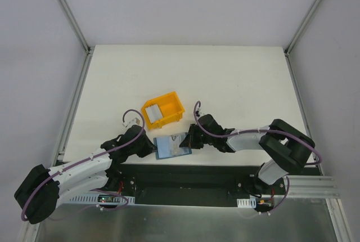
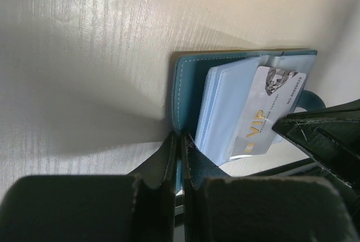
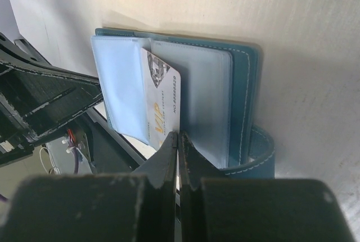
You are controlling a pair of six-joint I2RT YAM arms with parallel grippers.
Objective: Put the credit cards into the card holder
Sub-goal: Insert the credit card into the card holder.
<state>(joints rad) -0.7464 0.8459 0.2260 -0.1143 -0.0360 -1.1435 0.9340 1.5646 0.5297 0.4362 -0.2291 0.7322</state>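
The teal-blue card holder (image 1: 170,147) lies open at the table's front edge, its pale blue pocket leaves (image 3: 205,93) facing up. My left gripper (image 2: 181,142) is shut on the edge of its teal cover (image 2: 185,90). A grey-white credit card (image 3: 160,98) printed "VIP" lies slanted among the pocket leaves, one end tucked between them. My right gripper (image 3: 179,139) is shut on its near edge. The same card (image 2: 264,112) shows in the left wrist view, with the right fingers (image 2: 320,132) at its end. Another pale card (image 1: 153,111) lies in the yellow bin.
The yellow plastic bin (image 1: 171,102) stands just behind the card holder. The holder's snap tab (image 3: 260,155) curls up at its near right corner. Both arms meet low over the front edge, beside the black base plate (image 1: 185,177).
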